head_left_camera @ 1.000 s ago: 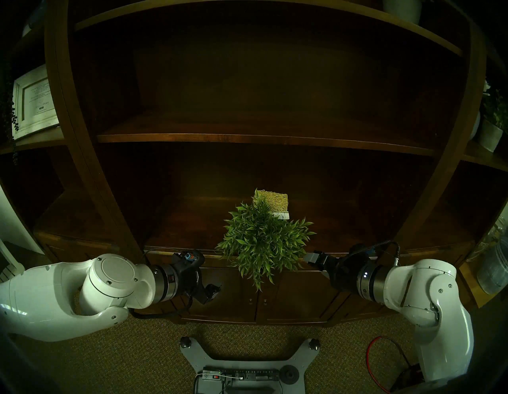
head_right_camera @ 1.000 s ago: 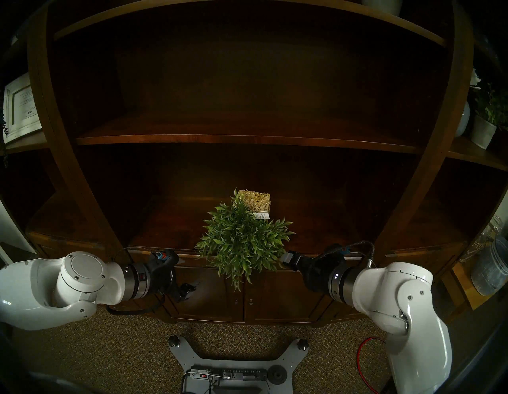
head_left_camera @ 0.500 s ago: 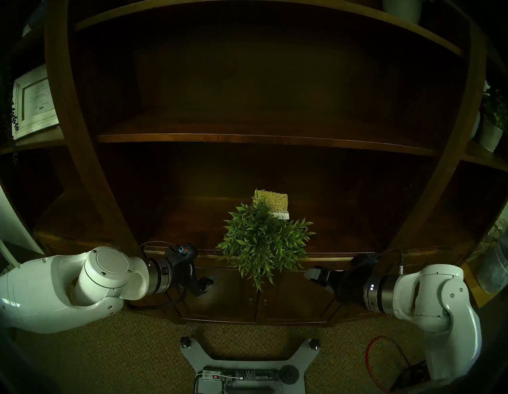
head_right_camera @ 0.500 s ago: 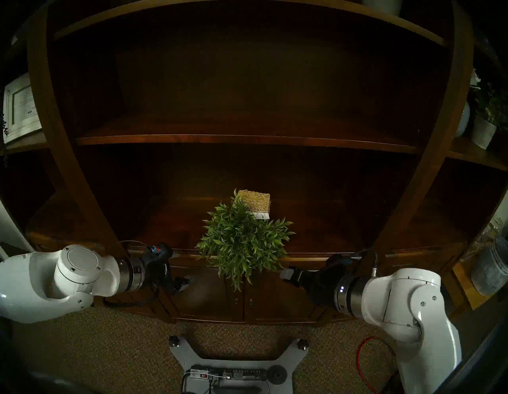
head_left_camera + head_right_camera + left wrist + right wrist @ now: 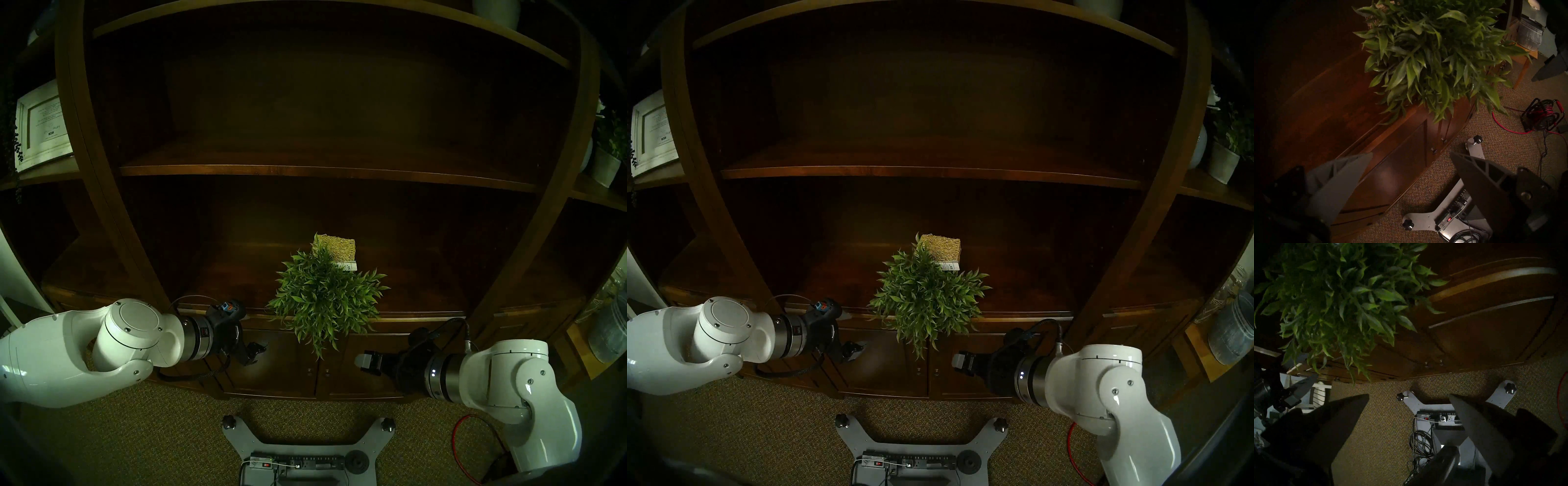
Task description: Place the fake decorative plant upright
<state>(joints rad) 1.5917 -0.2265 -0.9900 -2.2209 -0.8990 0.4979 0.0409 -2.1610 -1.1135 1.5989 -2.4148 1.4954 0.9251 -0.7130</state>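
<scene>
The desk is a dark wooden cabinet ledge. The fake decorative plant lies tipped over near the middle of its front edge, leaves spilling past that edge, straw pot toward the back. The left end effector and right end effector hang below the front edge on either side, both spread and holding nothing.

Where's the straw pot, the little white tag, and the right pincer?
straw pot (image 5: 336,248), head left view, on its woven side.
white tag (image 5: 348,266), head left view, on the tag's middle.
right pincer (image 5: 364,360), head left view, at its pale fingertips.
</scene>
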